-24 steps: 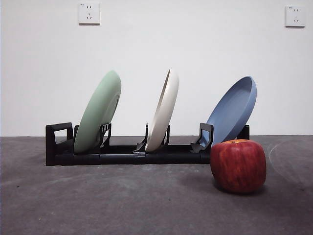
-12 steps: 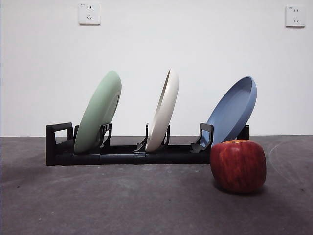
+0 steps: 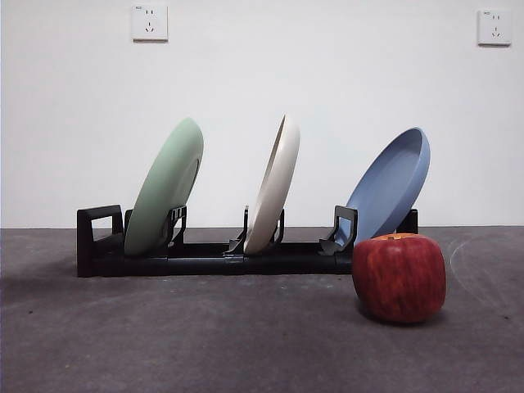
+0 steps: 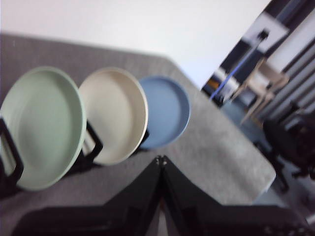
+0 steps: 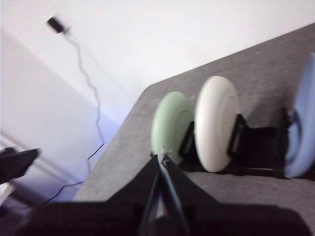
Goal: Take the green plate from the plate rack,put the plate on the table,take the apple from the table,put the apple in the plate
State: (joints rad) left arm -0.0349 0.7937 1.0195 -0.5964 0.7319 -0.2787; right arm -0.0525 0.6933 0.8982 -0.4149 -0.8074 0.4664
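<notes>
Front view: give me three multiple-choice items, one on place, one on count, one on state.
1. Where is the apple?
A. on the table in front of the rack's blue-plate end
B. on the green plate
C. in a tool

2. How many plates stand in the plate rack?
A. two
B. three
C. four

3. What state is the green plate in?
A. flat on the table
B. held in the air
C. leaning in its rack slot

Answers: 1 A, the apple rests on the table before the blue plate. 2 B, green, cream-white plate and blue. 3 C, it tilts in the slot by the rack's handle end, with no tool on it.
</notes>
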